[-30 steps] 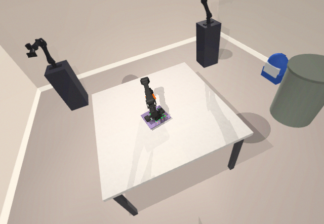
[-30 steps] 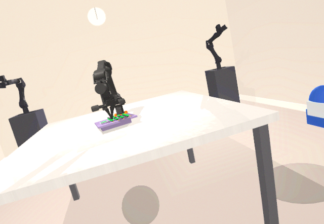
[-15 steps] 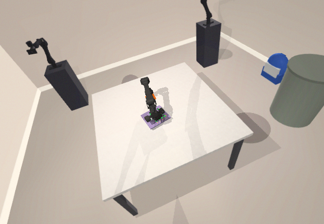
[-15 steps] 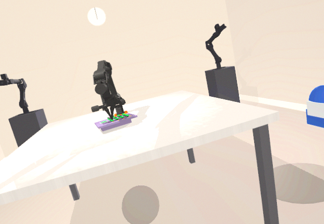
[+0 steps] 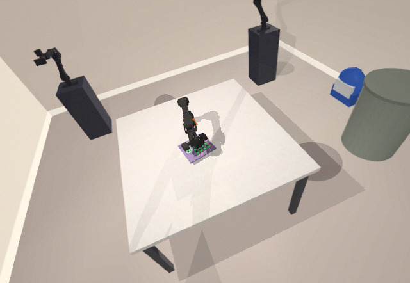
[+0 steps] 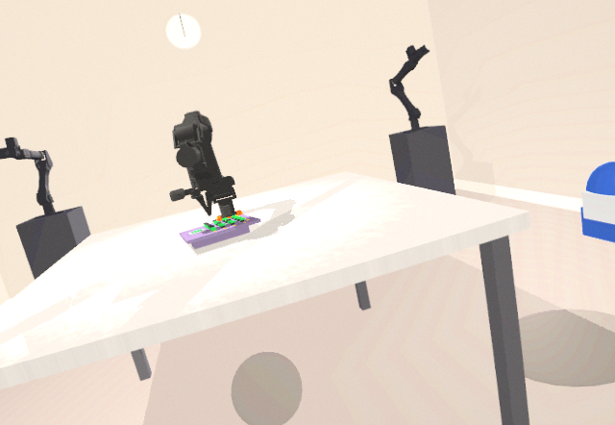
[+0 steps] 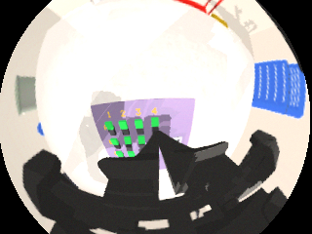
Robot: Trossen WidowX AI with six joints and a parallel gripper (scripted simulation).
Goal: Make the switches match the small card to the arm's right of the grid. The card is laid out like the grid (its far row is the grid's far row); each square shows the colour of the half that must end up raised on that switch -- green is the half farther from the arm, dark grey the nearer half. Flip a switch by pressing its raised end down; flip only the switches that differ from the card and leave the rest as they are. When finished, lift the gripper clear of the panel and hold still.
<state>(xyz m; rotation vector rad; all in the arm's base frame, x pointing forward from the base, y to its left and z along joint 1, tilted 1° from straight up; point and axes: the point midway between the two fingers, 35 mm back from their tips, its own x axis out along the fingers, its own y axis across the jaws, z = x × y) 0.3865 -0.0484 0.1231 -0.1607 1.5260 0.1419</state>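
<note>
A purple switch panel (image 5: 181,148) (image 6: 198,241) (image 7: 185,112) lies near the middle of the white table (image 5: 231,161) (image 6: 347,221). Its grid of switches (image 5: 202,149) (image 6: 226,220) (image 7: 127,139) shows mostly green halves, with orange number marks along the far edge. The small card (image 5: 189,150) lies on the panel beside the grid. In the wrist view my fingers mostly hide it. My gripper (image 5: 193,145) (image 6: 208,212) (image 7: 156,133) is shut and empty. It points down, its tip close over the grid's edge on the card's side. I cannot tell whether it touches a switch.
Two other dark arms stand on dark pedestals (image 5: 84,107) (image 5: 264,55) beyond the table. A grey bin (image 5: 380,114) and a blue container (image 5: 347,86) stand on the floor to the right. The panel lies well away from the table's edges.
</note>
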